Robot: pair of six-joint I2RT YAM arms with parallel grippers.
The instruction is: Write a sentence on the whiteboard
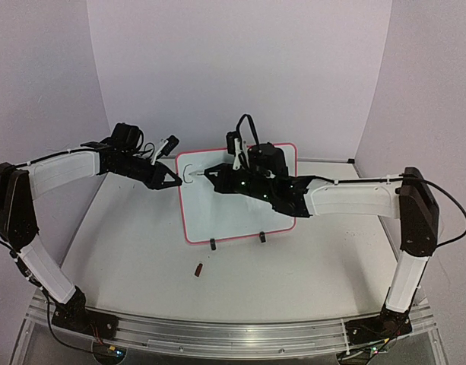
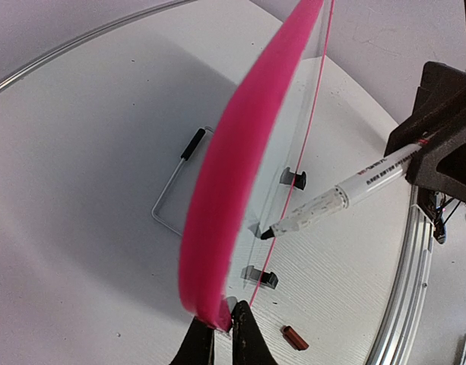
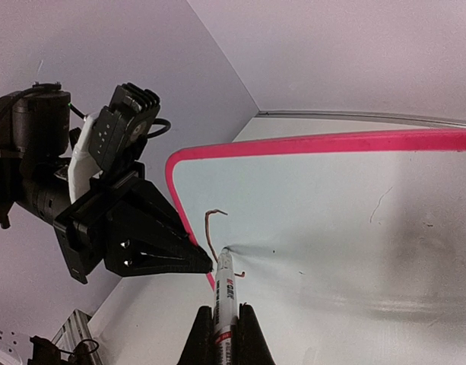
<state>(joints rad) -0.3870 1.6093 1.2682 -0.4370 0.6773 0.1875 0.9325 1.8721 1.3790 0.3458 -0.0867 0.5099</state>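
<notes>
The whiteboard [image 1: 240,217] stands upright on two black clip feet [image 1: 213,244], its pink frame [image 2: 233,167] seen edge-on in the left wrist view. My left gripper [image 1: 176,182] is shut on the frame's left edge [image 2: 220,328]. My right gripper [image 1: 214,174] is shut on a white marker [image 3: 223,285]. The marker's black tip [image 2: 266,235] touches the board near its upper left corner. Of the sentence, only one dark curved stroke [image 3: 208,228] shows beside the tip; it also shows in the top view [image 1: 188,174]. No full word is readable.
A small red-brown marker cap [image 1: 198,268] lies on the table in front of the board, also in the left wrist view [image 2: 295,338]. A wire bracket with a black end [image 2: 175,190] lies behind the board. Purple walls close in the back and sides.
</notes>
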